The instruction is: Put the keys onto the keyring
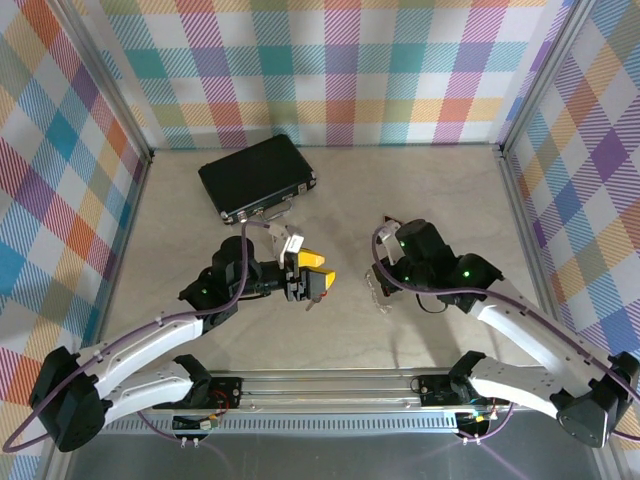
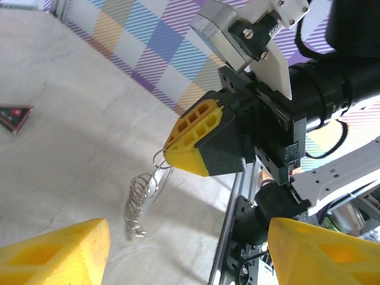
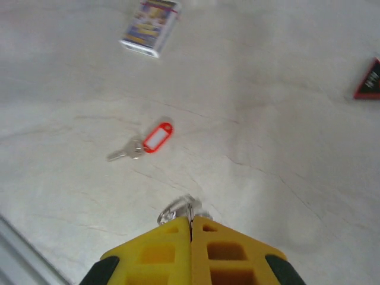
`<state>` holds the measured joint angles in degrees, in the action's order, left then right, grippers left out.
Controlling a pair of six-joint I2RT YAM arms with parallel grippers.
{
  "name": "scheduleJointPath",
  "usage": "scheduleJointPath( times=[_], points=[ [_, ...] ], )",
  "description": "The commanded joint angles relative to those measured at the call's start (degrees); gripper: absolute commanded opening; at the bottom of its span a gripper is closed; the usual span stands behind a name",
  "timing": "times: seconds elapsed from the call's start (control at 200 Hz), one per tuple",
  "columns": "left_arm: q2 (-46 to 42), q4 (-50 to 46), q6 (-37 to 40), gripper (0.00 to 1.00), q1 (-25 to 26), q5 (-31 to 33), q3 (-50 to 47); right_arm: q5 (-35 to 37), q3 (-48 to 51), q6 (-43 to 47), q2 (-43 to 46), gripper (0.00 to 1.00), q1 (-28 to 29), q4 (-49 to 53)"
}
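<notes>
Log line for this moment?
right gripper: shut on thin silvery metal keyring | left gripper: open, empty | silvery key with red tag: on table

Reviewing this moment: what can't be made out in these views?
1. Right wrist view: most of the keyring is hidden behind the shut fingers of the right gripper.
2. Top view: the keys are partly covered by the left gripper and too small for detail.
3. Right wrist view: the small box has blurred print; the dark red triangular piece is cut by the right edge.
</notes>
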<state>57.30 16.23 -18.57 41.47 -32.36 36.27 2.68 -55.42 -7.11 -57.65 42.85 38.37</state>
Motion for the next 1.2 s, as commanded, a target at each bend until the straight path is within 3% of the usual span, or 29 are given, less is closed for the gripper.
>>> scheduleJointPath(
  times=[0.0,0.16,0.54,0.76,1.195],
  points=[
    [-2.4,1.4,1.5,0.7,-0.6,-3.9,1.7,-10.0,-1.4,7.1,2.7,0.0,0.8,-5.2],
    [-5.5,0.8,2.7,0.7,0.3,-5.2,1.8,-22.5,-3.4,12.2,5.5,0.0,1.0,-6.9],
    [-11.1,-10.8,10.8,0.67,6.0,-2.8,5.7,-40.3,-13.8,21.6,2.2,0.0,1.0,-1.3],
    [-13.1,-14.3,16.0,0.66,9.7,1.6,5.6,-44.3,-15.1,23.6,1.2,0.0,1.0,1.1],
    [-9.4,-10.3,17.5,0.38,10.6,-0.8,8.0,-45.2,-16.0,25.0,-1.3,0.0,1.6,2.9]
  ],
)
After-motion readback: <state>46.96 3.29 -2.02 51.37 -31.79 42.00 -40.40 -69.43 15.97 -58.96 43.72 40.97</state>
